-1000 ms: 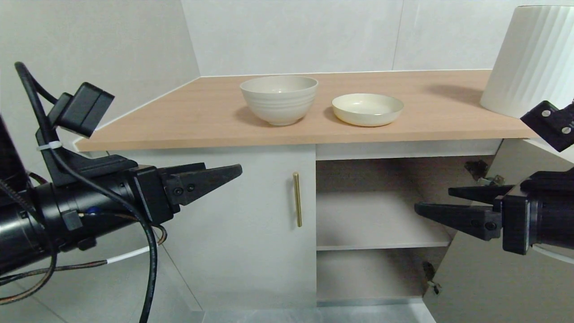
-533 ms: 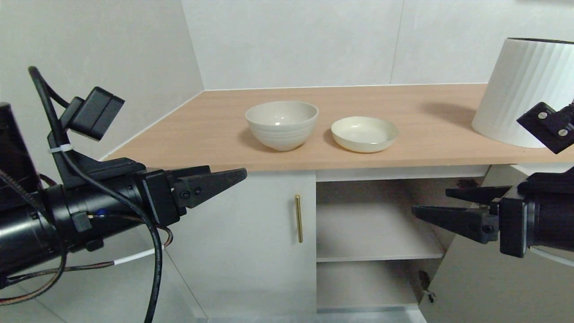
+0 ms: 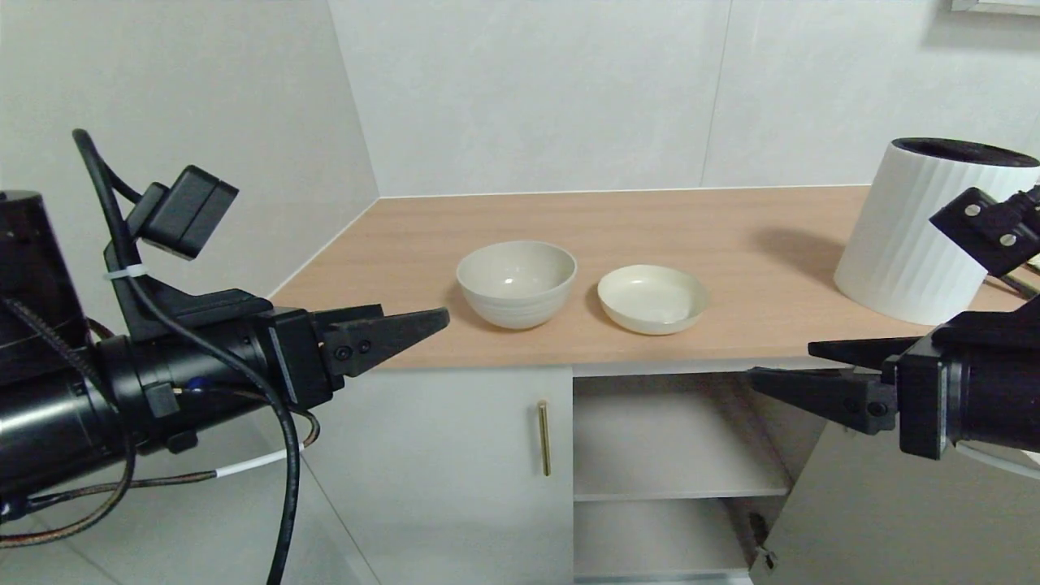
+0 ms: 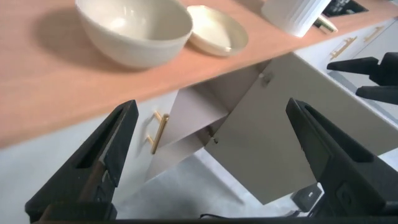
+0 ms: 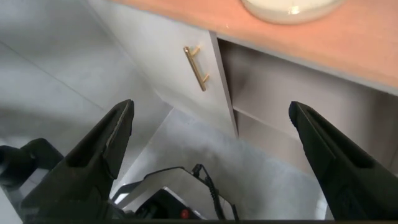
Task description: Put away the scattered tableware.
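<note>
— Any lettering, numbers, labels or signs legible from where you stand?

— None. I checked the bowl point(image 3: 517, 283), the shallow dish point(image 3: 652, 298), the ribbed white container point(image 3: 910, 236) and the cabinet door point(image 3: 455, 471). All are plain surfaces with no readable marking.

— Entered as: no legible text.
</note>
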Controlling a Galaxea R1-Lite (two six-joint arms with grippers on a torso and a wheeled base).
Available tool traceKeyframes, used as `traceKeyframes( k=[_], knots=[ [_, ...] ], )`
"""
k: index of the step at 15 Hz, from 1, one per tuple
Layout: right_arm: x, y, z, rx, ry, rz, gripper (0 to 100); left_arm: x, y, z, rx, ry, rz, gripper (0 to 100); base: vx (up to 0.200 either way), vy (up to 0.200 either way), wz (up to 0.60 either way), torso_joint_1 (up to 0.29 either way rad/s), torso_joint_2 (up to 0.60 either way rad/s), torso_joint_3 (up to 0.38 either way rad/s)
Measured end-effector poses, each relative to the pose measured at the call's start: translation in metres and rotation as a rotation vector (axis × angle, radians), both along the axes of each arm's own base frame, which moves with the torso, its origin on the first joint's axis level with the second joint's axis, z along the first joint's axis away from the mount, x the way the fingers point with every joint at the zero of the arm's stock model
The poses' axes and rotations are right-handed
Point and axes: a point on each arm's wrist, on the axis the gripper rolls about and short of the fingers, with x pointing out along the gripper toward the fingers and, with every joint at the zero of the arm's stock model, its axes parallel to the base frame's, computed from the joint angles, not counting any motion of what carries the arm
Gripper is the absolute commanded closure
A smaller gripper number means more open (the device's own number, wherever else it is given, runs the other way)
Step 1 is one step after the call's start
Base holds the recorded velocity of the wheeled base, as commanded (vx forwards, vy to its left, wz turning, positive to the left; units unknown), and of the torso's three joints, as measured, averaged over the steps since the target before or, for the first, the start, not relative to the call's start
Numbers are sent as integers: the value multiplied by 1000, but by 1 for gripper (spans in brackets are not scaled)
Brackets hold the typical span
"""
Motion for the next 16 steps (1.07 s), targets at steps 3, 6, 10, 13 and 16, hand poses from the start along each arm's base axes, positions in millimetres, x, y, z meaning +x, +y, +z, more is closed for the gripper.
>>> traceKeyframes(
  k=[3, 6, 10, 13, 16],
  knots=[
    [3, 1, -1, -2, -3, -1, 0, 1, 0, 0, 1, 3, -2, 0, 0, 0, 0, 165, -404, -229],
    [18, 6, 2, -10, -57, -14, 0, 6, 0, 10, 6, 12, 11, 0, 0, 0, 0, 32, -76, -42],
    [56, 13, 22, -25, -22, -134, 0, 21, 6, 33, 58, 116, 61, 0, 0, 0, 0, 0, 0, 0],
    [77, 18, 17, 4, 41, -227, 0, 31, 9, 29, 119, 191, 80, 0, 0, 0, 0, 0, 0, 0],
    [92, 25, 7, -26, 68, -269, 0, 46, 4, 23, 133, 228, 105, 0, 0, 0, 0, 0, 0, 0]
  ],
)
